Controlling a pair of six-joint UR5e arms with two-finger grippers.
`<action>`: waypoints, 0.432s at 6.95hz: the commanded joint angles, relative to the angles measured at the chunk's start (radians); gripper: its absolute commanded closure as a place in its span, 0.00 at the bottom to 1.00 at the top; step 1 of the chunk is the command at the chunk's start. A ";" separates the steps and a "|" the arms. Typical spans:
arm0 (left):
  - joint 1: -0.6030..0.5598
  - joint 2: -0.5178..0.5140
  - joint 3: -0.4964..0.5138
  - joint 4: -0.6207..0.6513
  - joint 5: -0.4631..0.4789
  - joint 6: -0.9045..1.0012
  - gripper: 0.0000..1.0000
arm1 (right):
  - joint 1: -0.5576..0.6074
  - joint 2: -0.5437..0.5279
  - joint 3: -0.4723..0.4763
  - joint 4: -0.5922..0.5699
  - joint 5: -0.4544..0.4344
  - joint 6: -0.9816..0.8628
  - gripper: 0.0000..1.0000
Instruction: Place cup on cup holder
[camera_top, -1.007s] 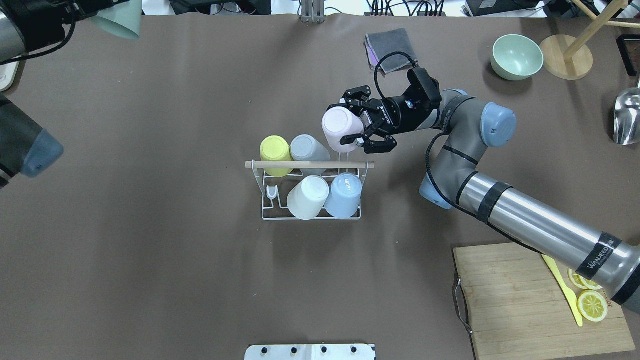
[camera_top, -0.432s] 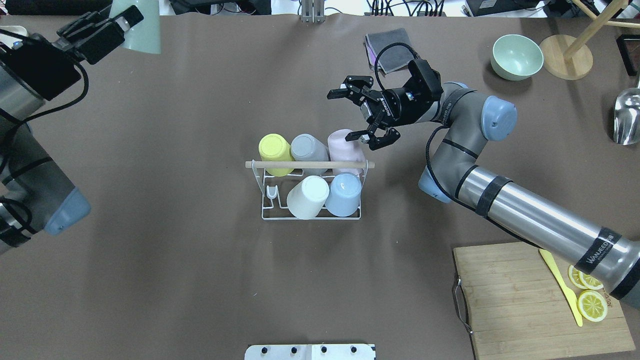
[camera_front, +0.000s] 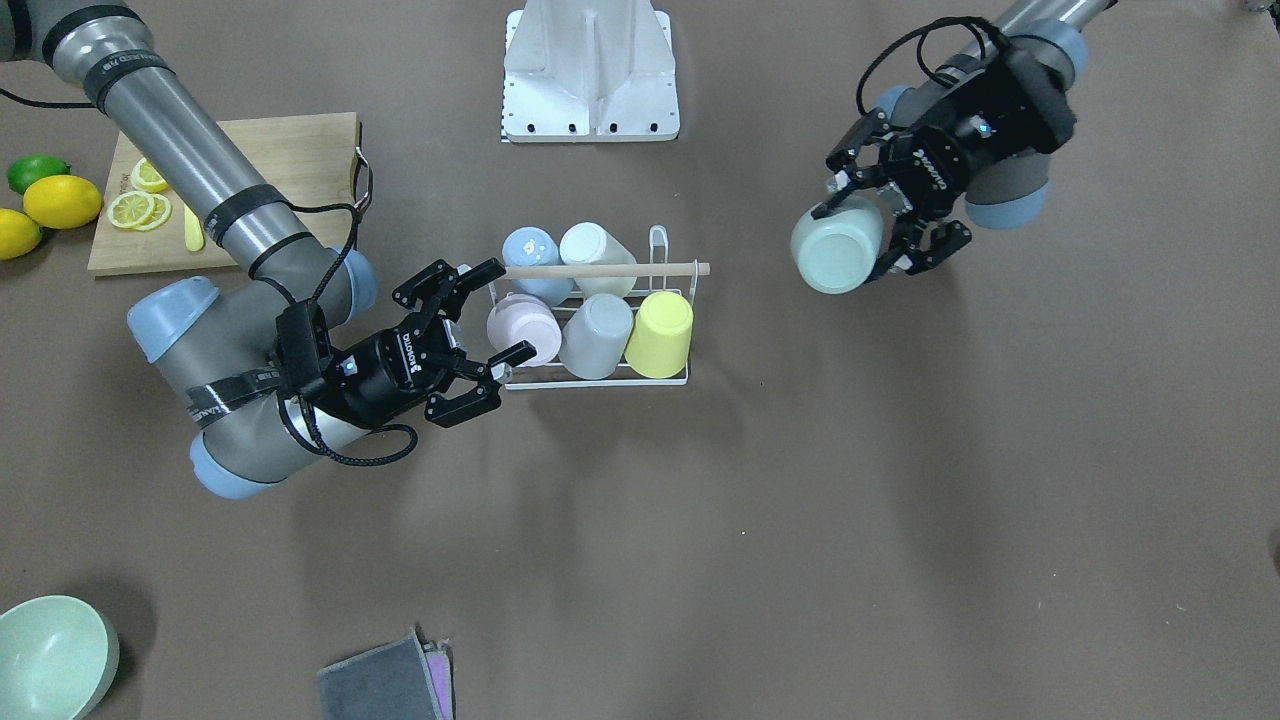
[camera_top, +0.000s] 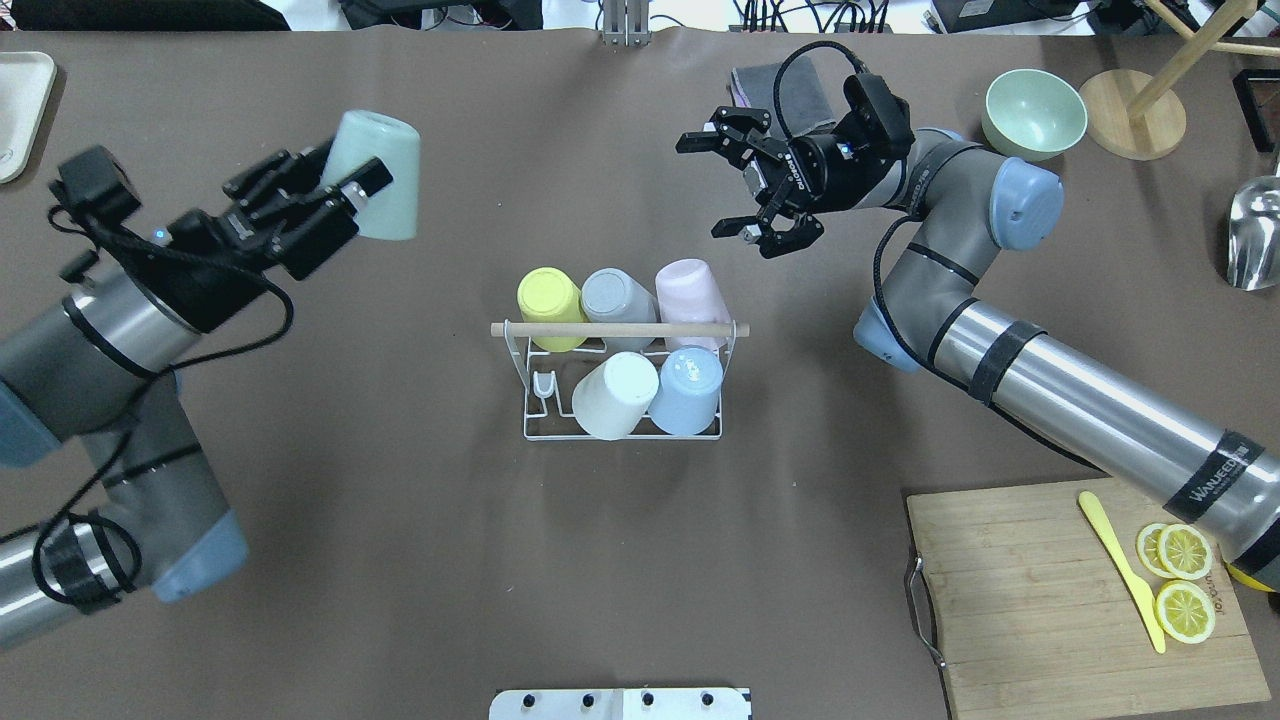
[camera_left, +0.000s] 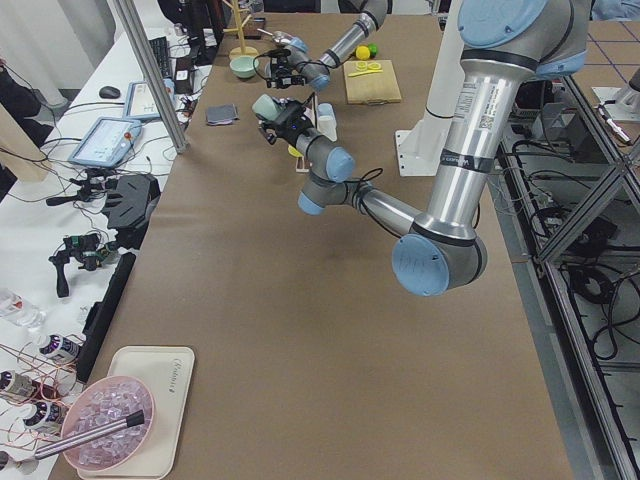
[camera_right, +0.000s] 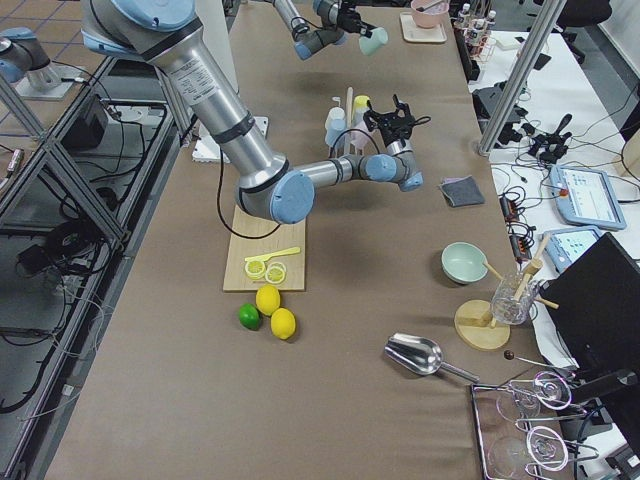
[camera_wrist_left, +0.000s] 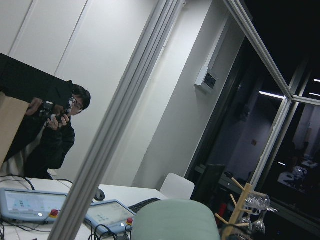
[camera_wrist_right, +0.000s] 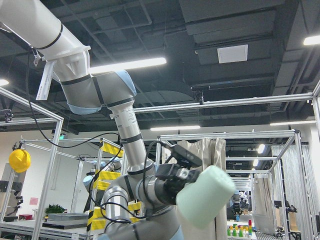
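Note:
The cup holder (camera_top: 528, 400), a white wire rack with a wooden rod (camera_top: 620, 329), stands mid-table. It carries yellow (camera_top: 548, 298), grey (camera_top: 615, 296), pink (camera_top: 690, 290), white (camera_top: 612, 396) and blue (camera_top: 690, 390) cups upside down. One near-left prong (camera_top: 543, 388) is bare. My right gripper (camera_top: 705, 188) is open and empty, beyond and above the pink cup; it also shows in the front view (camera_front: 500, 312). My left gripper (camera_top: 345, 205) is shut on a mint green cup (camera_top: 378, 175), held in the air far left of the rack, also in the front view (camera_front: 838, 250).
A cutting board (camera_top: 1040, 600) with lemon slices and a yellow knife lies at the near right. A green bowl (camera_top: 1034, 112), a grey cloth (camera_top: 790, 85), a wooden stand (camera_top: 1130, 125) and a metal scoop (camera_top: 1258, 235) sit along the far right. A white tray (camera_top: 20, 110) is far left.
My right gripper let go of the pink cup, which now sits on the rack, then drew back away from it. My left arm carried the mint cup in from the far-left corner.

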 joint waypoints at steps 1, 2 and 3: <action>0.201 -0.053 0.022 0.001 0.201 0.106 1.00 | 0.083 -0.016 0.009 -0.036 -0.008 0.261 0.02; 0.220 -0.093 0.022 0.004 0.205 0.124 1.00 | 0.126 -0.020 0.012 -0.110 -0.032 0.444 0.02; 0.255 -0.107 0.025 0.004 0.226 0.158 1.00 | 0.156 -0.020 0.017 -0.185 -0.057 0.641 0.02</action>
